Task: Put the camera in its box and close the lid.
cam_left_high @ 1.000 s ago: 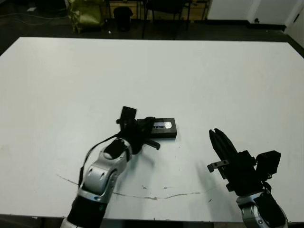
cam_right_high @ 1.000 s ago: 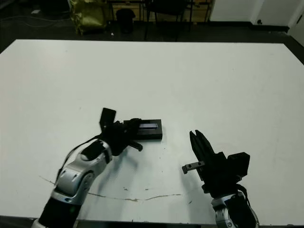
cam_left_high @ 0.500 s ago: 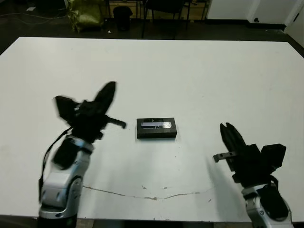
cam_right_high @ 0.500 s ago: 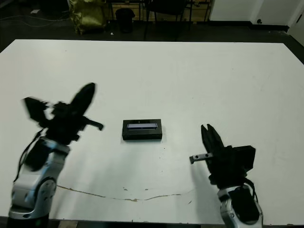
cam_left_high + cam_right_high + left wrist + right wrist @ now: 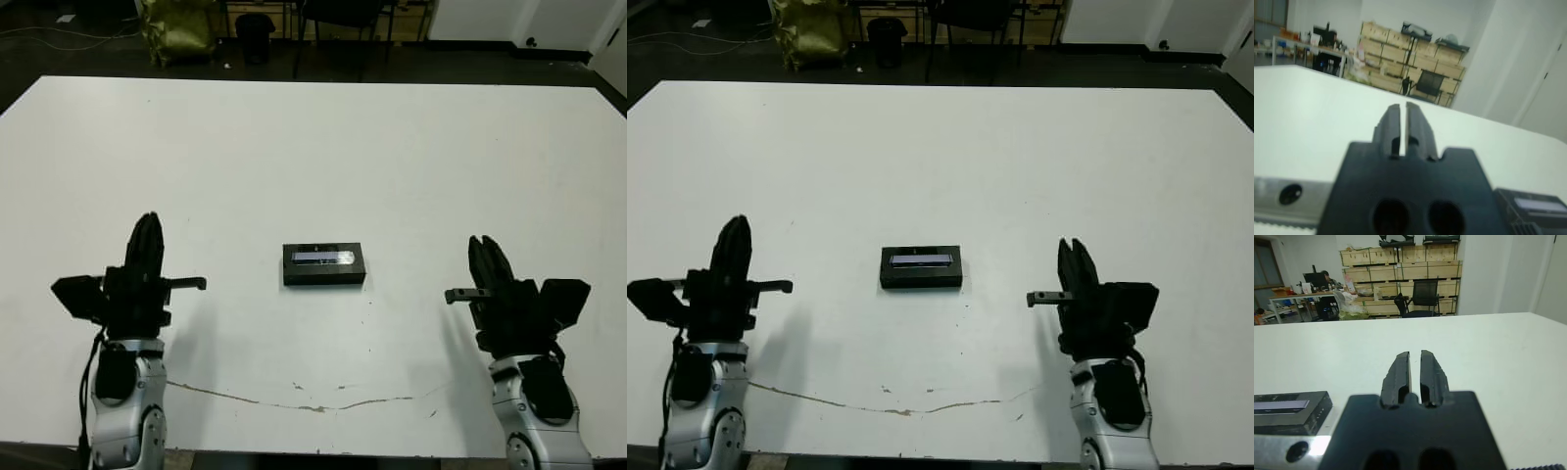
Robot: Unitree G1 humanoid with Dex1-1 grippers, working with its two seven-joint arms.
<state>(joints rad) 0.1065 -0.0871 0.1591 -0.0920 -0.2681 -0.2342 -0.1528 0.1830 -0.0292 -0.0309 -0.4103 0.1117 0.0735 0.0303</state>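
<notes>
The black box [image 5: 324, 276] lies in the middle of the white table with the lid [image 5: 322, 257] flat on top of it, pale stripe facing up. The camera is hidden from view. My left gripper [image 5: 147, 223] stands upright near the front left, well apart from the box, fingers shut on nothing. My right gripper [image 5: 486, 245] stands upright near the front right, also shut and holding nothing. A corner of the box [image 5: 1535, 208] shows past my left gripper [image 5: 1400, 107] in the left wrist view. In the right wrist view the box [image 5: 1288, 409] lies beside my right gripper [image 5: 1415, 355].
A thin cracked line [image 5: 313, 403] runs along the table near its front edge. Beyond the far edge stand dark chairs and a yellow-green bag [image 5: 176, 29]. A person [image 5: 1325, 276] sits at a desk far back, by shelves of wooden crates.
My left gripper has pulled away from the box, swung left and now stands upright at the front left. The right gripper has shifted slightly right. The box has stayed in place.
</notes>
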